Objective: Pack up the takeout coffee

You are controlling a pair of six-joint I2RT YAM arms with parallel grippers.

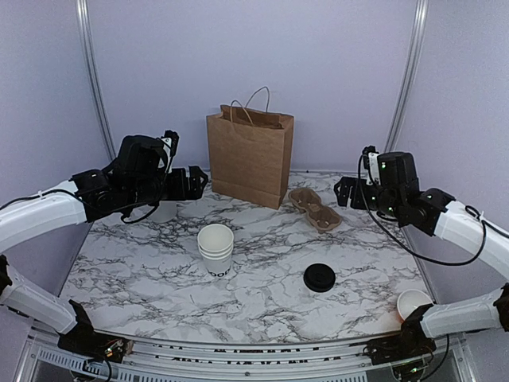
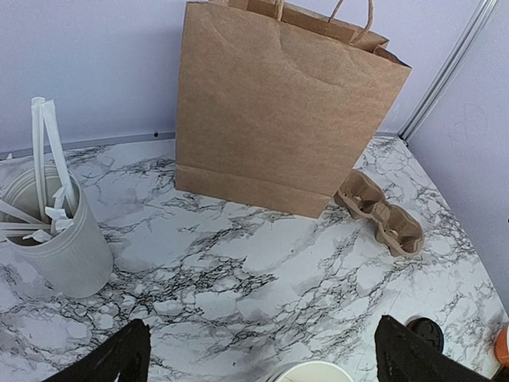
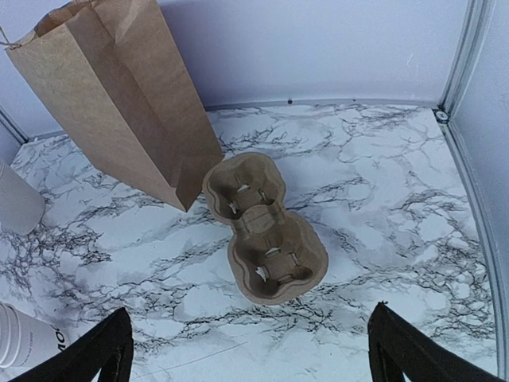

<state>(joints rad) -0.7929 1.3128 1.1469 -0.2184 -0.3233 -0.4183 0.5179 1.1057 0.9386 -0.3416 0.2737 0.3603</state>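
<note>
No white cup with a black lid on it shows. A round black lid [image 1: 319, 277] lies on the marble front right, seemingly alone; its edge also shows in the left wrist view [image 2: 425, 330]. A lidless white cup [image 1: 413, 302] stands at the front right by the right arm. My left gripper [image 1: 195, 181] [image 2: 260, 321] is open and empty, raised above the back left of the table. My right gripper [image 1: 346, 191] [image 3: 249, 310] is open and empty, raised above the cardboard cup carrier [image 1: 315, 208] [image 3: 264, 231].
A brown paper bag [image 1: 250, 155] [image 2: 278, 111] [image 3: 119, 87] stands upright at the back centre. A lidless stack of white cups [image 1: 215, 248] stands mid-table. A grey holder with white straws [image 2: 56, 239] stands at the back left. An orange thing [image 2: 503, 346] shows at the front right.
</note>
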